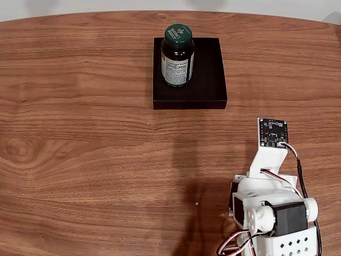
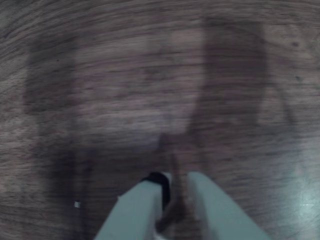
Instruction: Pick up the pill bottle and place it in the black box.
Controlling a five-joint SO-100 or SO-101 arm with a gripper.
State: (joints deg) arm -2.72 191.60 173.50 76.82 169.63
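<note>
Green-capped pill bottle (image 1: 177, 55) stands upright in the left part of the black box (image 1: 208, 80), far side of the wood bench (image 1: 80, 160). Arm's folded at lower right; wrist view shows the tool (image 2: 176, 186) nearly closed, empty.

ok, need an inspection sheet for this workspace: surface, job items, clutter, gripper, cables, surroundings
Surface: wood-grain table, bare apart from the items below.
Job items: bottle upright in the black box, at its back-left part in the fixed view.
Clutter: one small pale speck near the arm.
Gripper: gripper over bare wood in the wrist view, fingers nearly together, holding nothing.
Cables: black lead and red-white wires on the arm.
Surroundings: pale strip beyond the table's far edge.
</note>
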